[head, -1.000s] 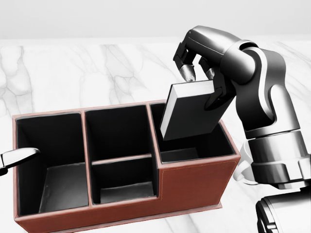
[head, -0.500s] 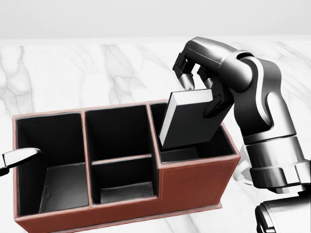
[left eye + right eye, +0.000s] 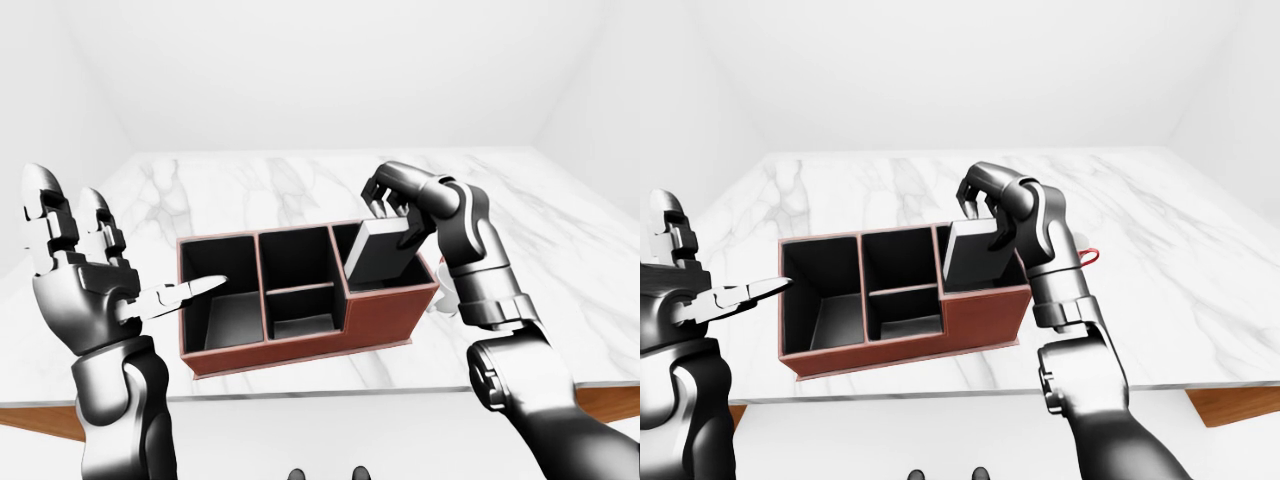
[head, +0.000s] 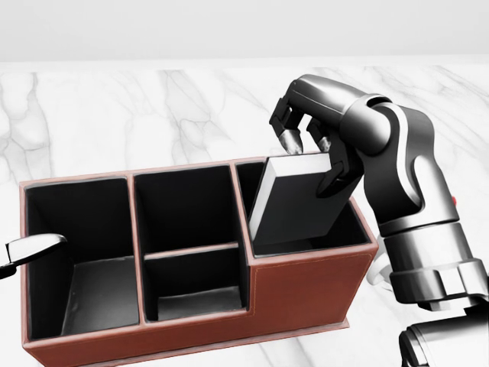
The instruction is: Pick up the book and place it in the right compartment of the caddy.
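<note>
White marble worktop (image 4: pixel 114 115) carries the reddish-brown leather caddy (image 4: pixel 306 294). The grey slab-shaped book (image 4: pixel 294 202), tilted, sits partly inside its right compartment, pinched at the top edge by the right hand (image 4: pixel 309 141); left hand (image 3: pixel 70 265) spread, holding nothing. Risk: released at this tilt, the book may catch the divider.

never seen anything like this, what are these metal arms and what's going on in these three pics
It's a simulated humanoid robot, seen through three cameras on its own head, looking down over its arms. On the white marble table stands a reddish-brown caddy with black compartments. The robot's right hand grips a grey hardcover book, tilted, its lower end inside the caddy's right compartment. The left hand is raised with its fingers open beside the caddy, holding nothing.
</note>
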`<state>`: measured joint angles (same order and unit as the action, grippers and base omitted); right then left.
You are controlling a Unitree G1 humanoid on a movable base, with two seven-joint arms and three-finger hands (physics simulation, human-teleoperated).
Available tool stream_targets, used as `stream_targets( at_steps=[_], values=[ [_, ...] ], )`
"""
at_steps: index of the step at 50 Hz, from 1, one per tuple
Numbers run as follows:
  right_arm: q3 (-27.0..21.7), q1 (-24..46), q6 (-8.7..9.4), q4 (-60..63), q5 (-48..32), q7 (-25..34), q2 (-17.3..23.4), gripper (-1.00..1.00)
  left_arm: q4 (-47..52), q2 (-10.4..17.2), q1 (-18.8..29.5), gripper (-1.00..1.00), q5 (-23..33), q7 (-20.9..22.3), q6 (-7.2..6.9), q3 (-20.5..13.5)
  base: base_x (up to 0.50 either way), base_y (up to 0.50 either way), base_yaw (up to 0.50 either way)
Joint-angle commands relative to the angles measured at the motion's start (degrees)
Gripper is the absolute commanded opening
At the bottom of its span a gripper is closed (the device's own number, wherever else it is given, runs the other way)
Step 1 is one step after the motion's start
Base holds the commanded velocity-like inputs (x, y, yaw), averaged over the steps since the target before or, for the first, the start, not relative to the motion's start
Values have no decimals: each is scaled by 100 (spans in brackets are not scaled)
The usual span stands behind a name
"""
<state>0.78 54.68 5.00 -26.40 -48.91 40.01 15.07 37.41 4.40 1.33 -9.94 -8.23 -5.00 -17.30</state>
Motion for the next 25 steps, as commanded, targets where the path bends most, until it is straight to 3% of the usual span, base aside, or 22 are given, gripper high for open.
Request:
stream_targets(
  at_steps=[1, 25],
  values=[
    [-86, -28, 0, -76, 27, -1, -11, -100, -2, -5, -7, 100, 7, 2, 0, 4, 0, 0, 0],
    [-84, -51, 0, -231, 29, -1, 21, -100, -9, -1, 2, 100, 3, -1, 0, 0, 0, 0, 0]
  ],
)
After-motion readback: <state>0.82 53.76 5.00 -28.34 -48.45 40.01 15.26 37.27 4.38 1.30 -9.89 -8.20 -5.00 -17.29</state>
